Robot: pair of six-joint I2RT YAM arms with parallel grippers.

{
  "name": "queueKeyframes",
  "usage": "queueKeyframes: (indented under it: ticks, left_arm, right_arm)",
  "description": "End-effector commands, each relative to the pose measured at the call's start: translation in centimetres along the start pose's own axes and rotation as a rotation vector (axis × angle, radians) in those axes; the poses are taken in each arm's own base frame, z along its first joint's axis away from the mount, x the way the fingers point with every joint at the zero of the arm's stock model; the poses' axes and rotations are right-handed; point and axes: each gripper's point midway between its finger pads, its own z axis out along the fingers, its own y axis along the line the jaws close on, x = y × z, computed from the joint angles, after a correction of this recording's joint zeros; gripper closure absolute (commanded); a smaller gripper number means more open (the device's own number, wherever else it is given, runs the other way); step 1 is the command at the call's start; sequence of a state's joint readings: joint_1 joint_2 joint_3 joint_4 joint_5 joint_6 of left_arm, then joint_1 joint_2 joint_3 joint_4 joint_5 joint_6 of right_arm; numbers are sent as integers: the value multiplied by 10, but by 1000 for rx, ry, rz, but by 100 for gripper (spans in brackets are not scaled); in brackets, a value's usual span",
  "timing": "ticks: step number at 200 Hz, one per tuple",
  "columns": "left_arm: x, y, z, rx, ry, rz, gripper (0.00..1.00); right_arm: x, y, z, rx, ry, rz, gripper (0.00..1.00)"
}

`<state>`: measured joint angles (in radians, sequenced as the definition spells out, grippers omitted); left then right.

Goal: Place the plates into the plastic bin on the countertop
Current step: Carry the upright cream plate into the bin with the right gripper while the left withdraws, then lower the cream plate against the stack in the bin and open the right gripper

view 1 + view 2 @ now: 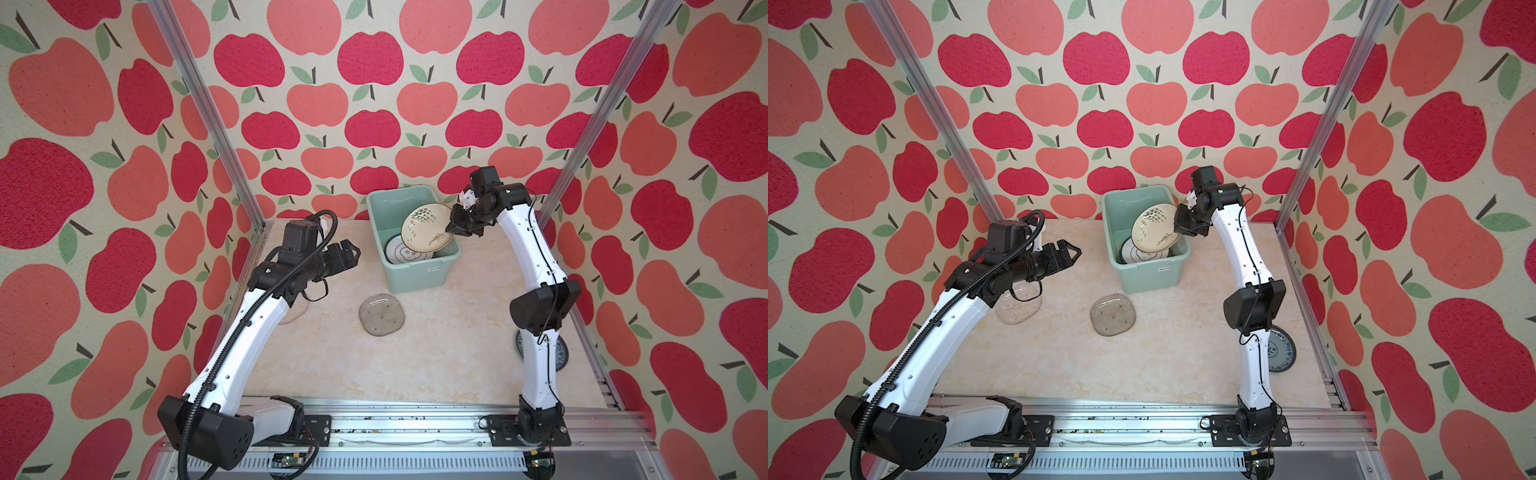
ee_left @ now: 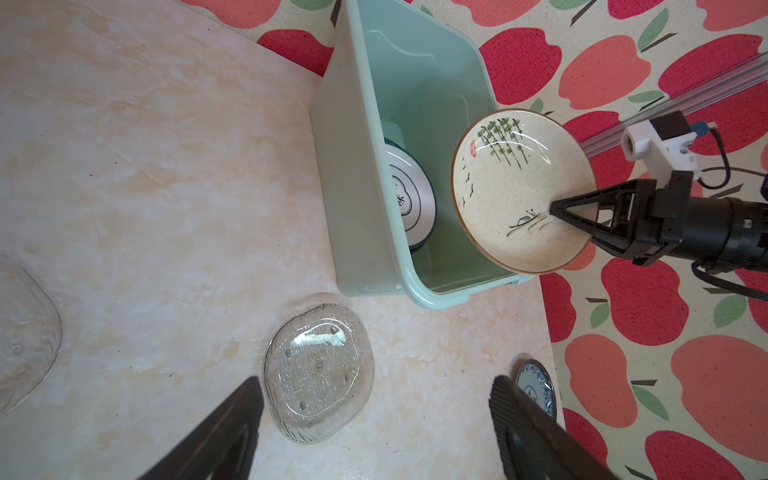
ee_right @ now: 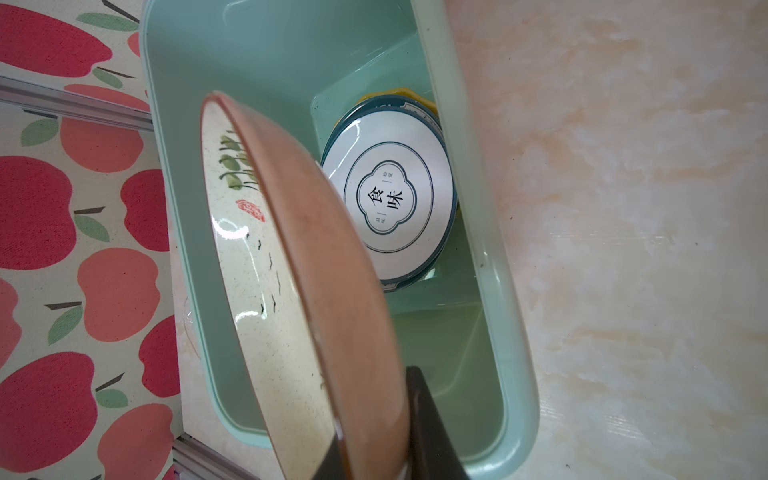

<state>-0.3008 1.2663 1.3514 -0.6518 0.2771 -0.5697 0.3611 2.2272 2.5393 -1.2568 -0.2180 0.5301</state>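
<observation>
In both top views the right end effector (image 1: 453, 227) is pinching the rim of the cream plate (image 1: 426, 227), which is hanging tilted over the plastic bin (image 1: 417, 276), above the white plate (image 1: 397, 252) lying inside. The left end effector (image 1: 352, 250) is hovering to the left of the bin, jaws spread wide, nothing between them. A clear glass plate (image 1: 381, 314) is sitting on the counter (image 1: 436, 365) just in front of the bin. In a top view a second glass plate (image 1: 1020, 306) is peeking out from under the left arm (image 1: 934, 332), well left of the bin, and a blue-patterned plate (image 1: 1282, 352) is lying well off to the bin's front right. In the left wrist view the two fingers (image 2: 224, 432) are standing apart, and the clear glass plate (image 2: 318, 370) is showing between them, down on the counter. In the right wrist view the cream plate (image 3: 270, 266) is showing nearly edge-on, clamped at its rim. The white plate (image 3: 390, 199) is resting deep in the bin on a yellow plate (image 3: 409, 92) whose edge is peeping out.
</observation>
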Motion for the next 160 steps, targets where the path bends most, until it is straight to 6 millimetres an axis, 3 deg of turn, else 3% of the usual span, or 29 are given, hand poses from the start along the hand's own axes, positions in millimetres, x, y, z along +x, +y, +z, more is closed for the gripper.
queueKeyframes:
  ticks: [1,59,104,160]
  left_arm:
    - [-10,-16,5,68,-3,-14,12]
    - [-9,-16,31,85,41,-41,12]
    - [-4,-12,36,76,67,-48,12]
    - [-5,-14,38,72,85,-51,12]
  right_arm:
    - [-26,25,-8,-64,-121,-12,100]
    - [-33,25,48,-38,-121,-17,100]
    - [-30,38,88,-39,-125,-63,100]
    - [-18,32,124,-9,-84,-52,100]
